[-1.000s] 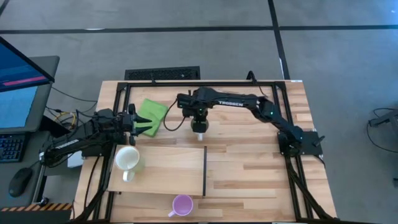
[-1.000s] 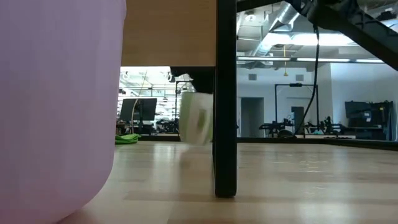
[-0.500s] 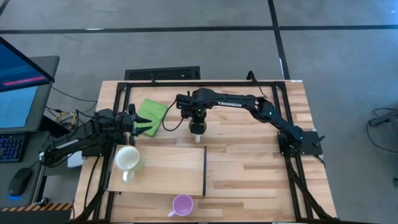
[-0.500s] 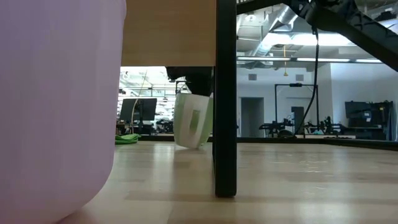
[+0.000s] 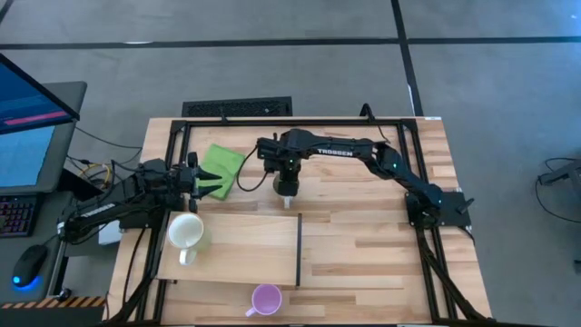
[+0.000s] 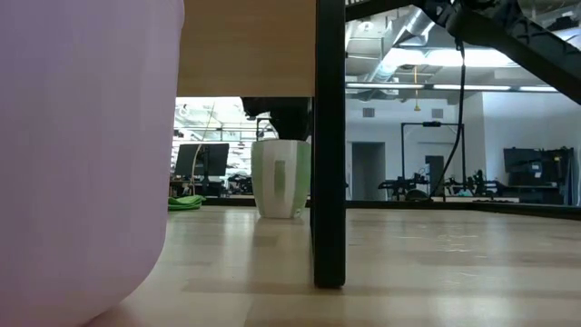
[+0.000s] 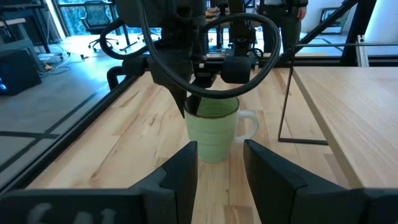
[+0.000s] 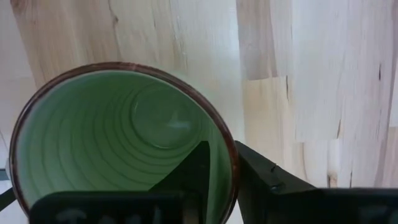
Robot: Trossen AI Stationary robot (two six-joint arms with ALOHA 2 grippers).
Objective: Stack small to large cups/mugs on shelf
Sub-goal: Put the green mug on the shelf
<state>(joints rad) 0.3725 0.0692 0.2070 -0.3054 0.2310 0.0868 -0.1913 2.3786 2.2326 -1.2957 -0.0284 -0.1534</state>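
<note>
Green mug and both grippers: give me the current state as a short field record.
green mug: upright on the bare tabletop, just beyond the board's far edge
right gripper: over the mug, one finger inside the rim, one outside
left gripper: open, empty, by the green cloth, pointing at the mug
white mug: on the board
purple mug: on the tabletop, off the board's near edge

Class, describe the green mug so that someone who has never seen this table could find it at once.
Start from the pale shelf on the table. Just past its dark-edged far corner, under the right gripper, stands the green mug. It alone is green; the white mug and purple mug stand nearer.
</note>
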